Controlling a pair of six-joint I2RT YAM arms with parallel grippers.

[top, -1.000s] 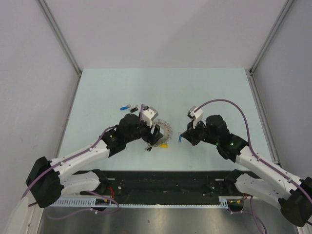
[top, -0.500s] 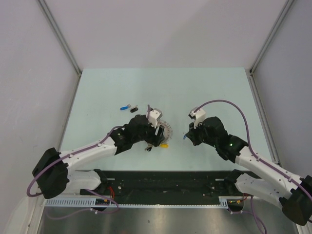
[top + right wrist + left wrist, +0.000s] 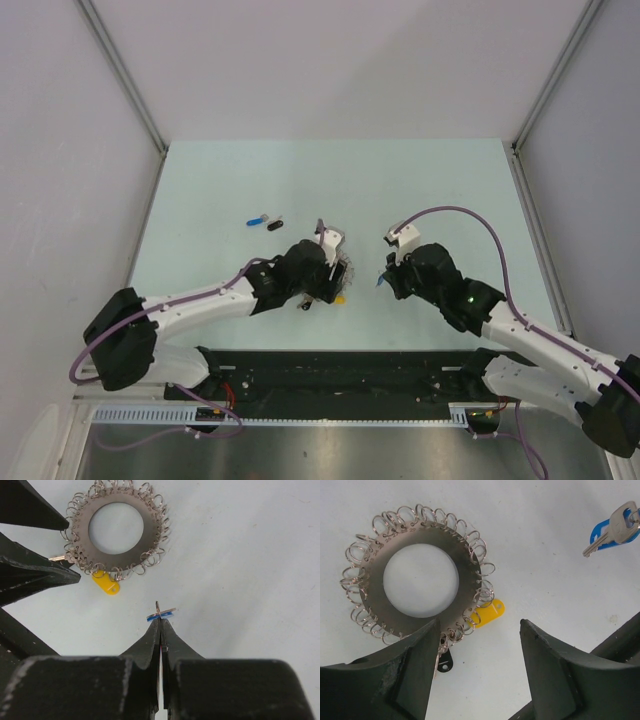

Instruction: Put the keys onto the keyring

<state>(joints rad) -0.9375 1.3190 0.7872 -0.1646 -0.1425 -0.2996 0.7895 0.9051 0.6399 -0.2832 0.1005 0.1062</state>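
- Right gripper (image 3: 160, 622): jaws were closed, pinching a blue-headed key (image 3: 161, 613) at the tips. The key was near the keyring (image 3: 150, 515) but apart from it.
- Left gripper (image 3: 479, 630): jaws stood apart with nothing between them. One finger (image 3: 410, 670) overlapped the ring's fringe of wire loops.
- The keyring lay flat on the table (image 3: 400, 180), between the two grippers and closer to the left one.
- A yellow key head (image 3: 489, 611) touched the loops at the ring's edge; whether it was threaded could not be determined.
- A black key head (image 3: 444, 662) lay just beside the ring, partly hidden by the finger.
- Two further keys, a blue one (image 3: 259, 219) and a black one (image 3: 274, 224), lay together farther back, well apart from the ring.
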